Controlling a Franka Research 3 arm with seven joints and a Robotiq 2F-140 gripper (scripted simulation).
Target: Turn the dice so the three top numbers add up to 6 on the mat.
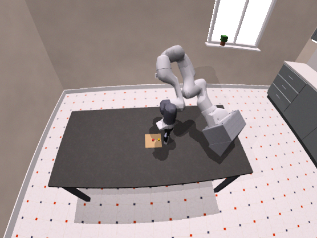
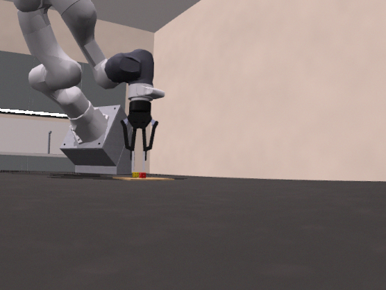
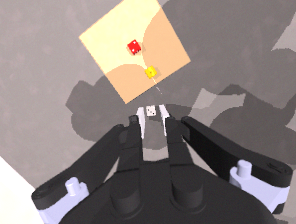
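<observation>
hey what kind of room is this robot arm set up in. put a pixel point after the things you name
Probably a kitchen: dark grey drawer cabinets point(image 1: 290, 82) with a pale countertop point(image 1: 301, 68), and a slim grey tap point(image 2: 49, 142) standing by the far wall.
</observation>
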